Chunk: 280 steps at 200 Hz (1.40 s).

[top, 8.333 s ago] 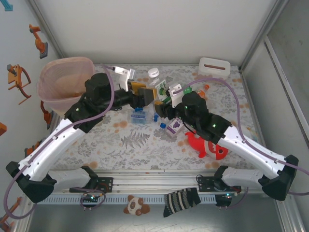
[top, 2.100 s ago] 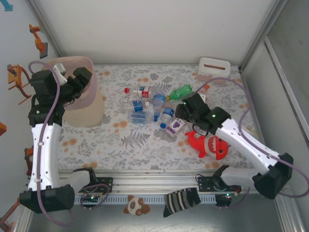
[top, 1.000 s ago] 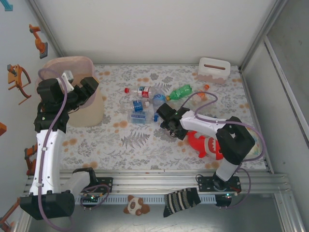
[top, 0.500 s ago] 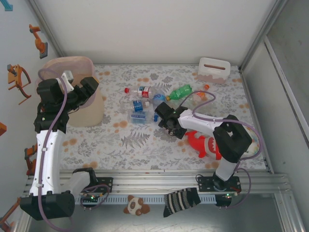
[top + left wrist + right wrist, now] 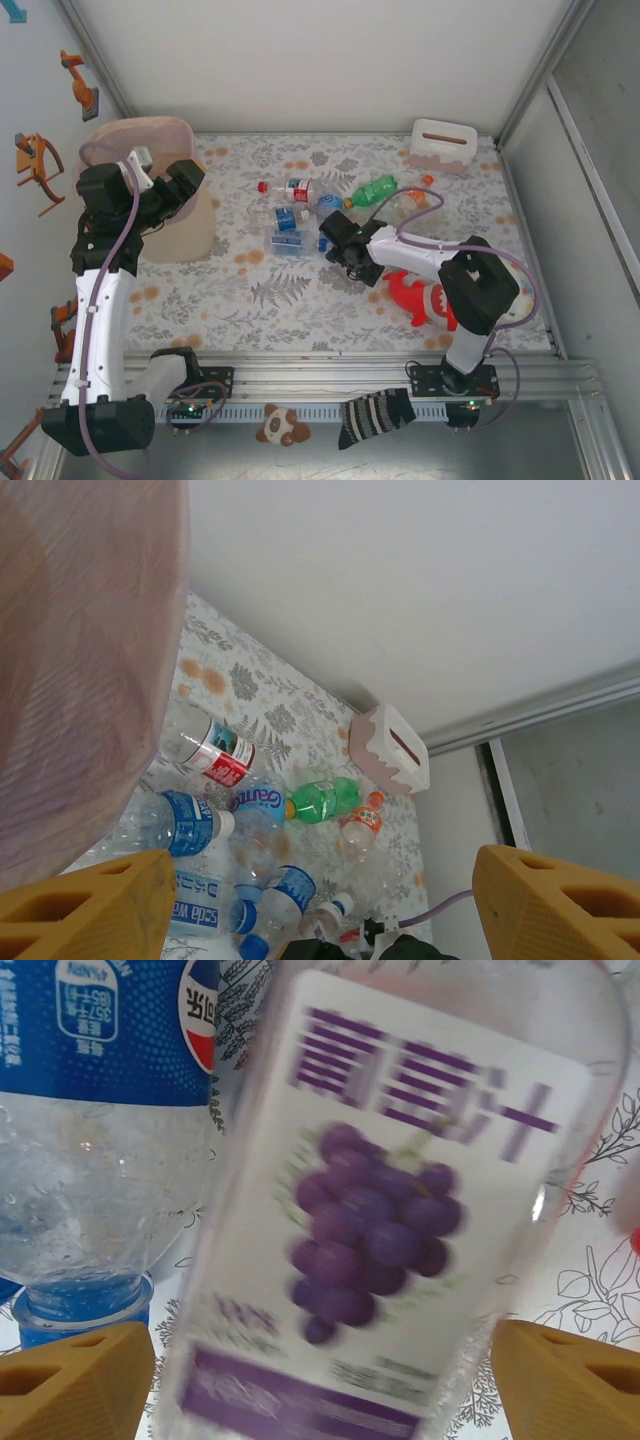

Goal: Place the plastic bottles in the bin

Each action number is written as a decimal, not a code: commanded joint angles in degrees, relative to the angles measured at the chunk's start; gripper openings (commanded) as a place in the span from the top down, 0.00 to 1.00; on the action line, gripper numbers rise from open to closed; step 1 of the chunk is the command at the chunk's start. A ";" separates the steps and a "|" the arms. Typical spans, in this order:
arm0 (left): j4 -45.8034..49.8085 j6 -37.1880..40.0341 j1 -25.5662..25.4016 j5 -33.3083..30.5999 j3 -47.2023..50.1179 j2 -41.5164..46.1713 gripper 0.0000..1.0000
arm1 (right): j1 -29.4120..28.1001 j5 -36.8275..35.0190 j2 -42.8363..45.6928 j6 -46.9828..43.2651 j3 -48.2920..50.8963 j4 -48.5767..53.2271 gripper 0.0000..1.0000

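1. The grape bottle (image 5: 370, 1220) lies mid-table between the fingers of my right gripper (image 5: 322, 1355). They stand apart on either side of it, not yet clamped.
2. The other bottles (image 5: 295, 215) lie in a loose heap just beyond it, toward the far edge. I judge most of the job is left.
3. The bin (image 5: 193, 228) stands at the table's far-left corner, and I cannot tell what is inside.
4. My left gripper (image 5: 325, 905) hangs beside the bin, fingers apart and empty.
5. A blue-label bottle (image 5: 100, 1060) lies close against the grape bottle, and the shark (image 5: 430, 300) is near. Either could crowd my grip.
6. The white box (image 5: 443, 143) sits at the far-right corner, out of the way.
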<state>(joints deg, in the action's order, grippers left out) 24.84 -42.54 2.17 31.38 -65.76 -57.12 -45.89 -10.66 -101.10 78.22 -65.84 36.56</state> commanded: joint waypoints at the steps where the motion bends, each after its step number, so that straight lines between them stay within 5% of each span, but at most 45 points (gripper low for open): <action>1: -1.37 0.36 -0.24 1.12 0.48 0.89 0.22 | -0.10 -0.42 -0.38 1.88 -0.15 1.58 0.15; 139: -1.60 -0.17 -1.12 1.05 1.20 -0.03 0.22 | 0.53 -0.59 0.35 0.21 3.93 -1.31 0.17; 197: -1.47 -0.26 -1.54 0.88 1.40 -0.18 0.22 | 0.71 -0.97 -0.53 -0.51 4.90 -2.02 0.26; 280: -1.07 0.89 -2.58 -0.39 0.76 -0.63 0.22 | 0.71 -5.50 13.64 -5.31 4.42 4.40 0.41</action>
<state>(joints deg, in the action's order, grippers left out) 24.08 -42.72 0.03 31.31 -65.08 -57.67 -45.41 -11.42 -94.59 76.20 -60.58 36.71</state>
